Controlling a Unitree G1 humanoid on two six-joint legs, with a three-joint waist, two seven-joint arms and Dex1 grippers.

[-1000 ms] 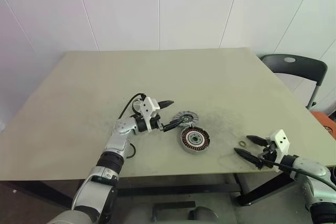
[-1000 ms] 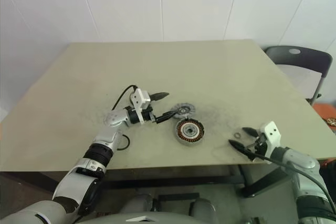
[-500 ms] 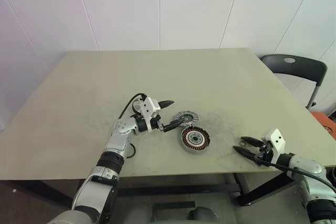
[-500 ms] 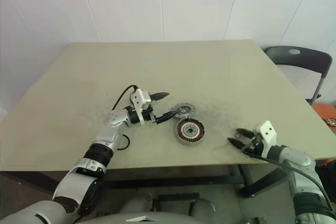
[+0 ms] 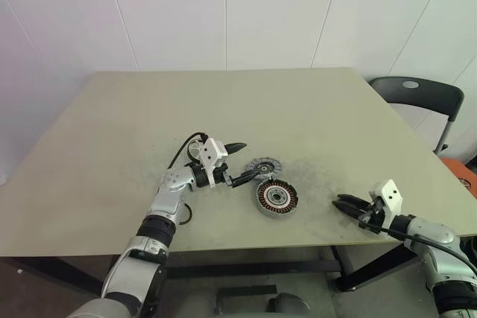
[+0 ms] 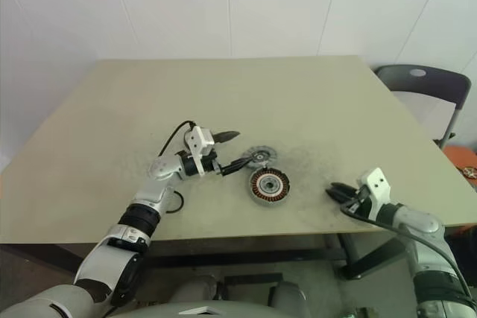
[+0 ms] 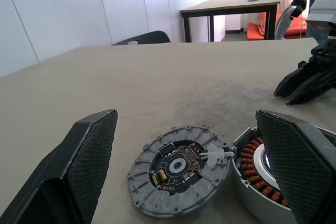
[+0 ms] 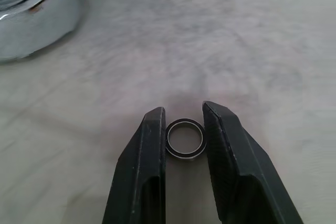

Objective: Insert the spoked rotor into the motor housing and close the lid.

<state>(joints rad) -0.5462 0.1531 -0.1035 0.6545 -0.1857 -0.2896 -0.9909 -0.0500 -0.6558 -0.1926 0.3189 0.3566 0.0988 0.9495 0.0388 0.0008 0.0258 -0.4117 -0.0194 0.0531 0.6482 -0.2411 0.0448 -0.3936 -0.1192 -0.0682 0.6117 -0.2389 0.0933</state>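
Black, cross-hatched pads line the left gripper (image 5: 240, 163), whose two fingers stand spread wide and level above the pale olive-green tabletop (image 5: 112, 132) — nothing is between them. One fingertip hangs free over the table; the other is also in the air, clear of the small round grey metallic lid (image 5: 263, 167). In the left wrist view the lid (image 7: 179, 168) lies flat with its inner side up, showing a dark centre with small components; no legible writing can be made out there. Just beside it, nearer the table's front edge, the round motor housing (image 5: 276, 198) with its copper-orange coil ring lies flat as well, axis upright, silver-red hub facing up; the two rims look touching.

Well to the right, near the front edge, the right gripper (image 8: 184, 124) points toward the middle of the table — its narrowed fingers flank a small dark-rimmed metal ring (image 8: 185, 139) lying flat, both pads right against its rim. A dark plastic chair (image 5: 414, 98) stands beyond the table's right corner.
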